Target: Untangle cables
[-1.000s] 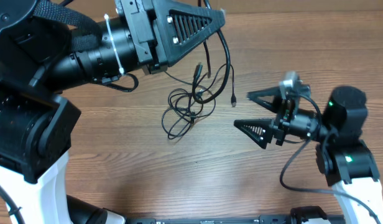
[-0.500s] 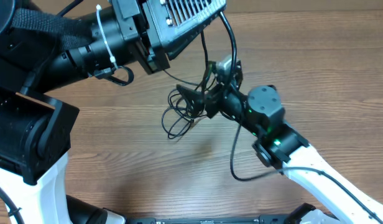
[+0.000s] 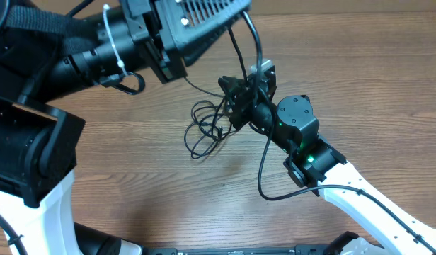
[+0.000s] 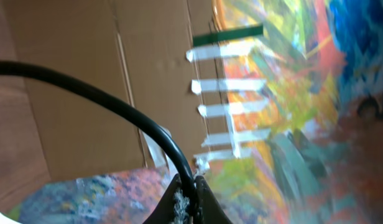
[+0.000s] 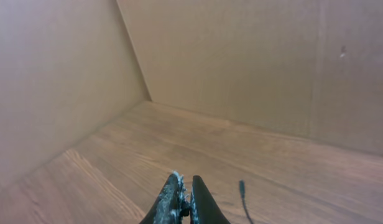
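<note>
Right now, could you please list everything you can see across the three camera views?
cables: several, exact count unclear, thin black, bunched in loose loops mid-table; one strand rises to the left gripper.
plug end: one, black, lying on the table ahead of the right gripper.
table: one, brown wood grain.
cardboard walls: brown, behind the table.
painted surface: one, multicoloured, left wrist view.
tape strips: several white, one green, on that surface.
left gripper: one, black, above the table, shut on a cable.
right gripper: one, black, fingers together beside the bunch.
</note>
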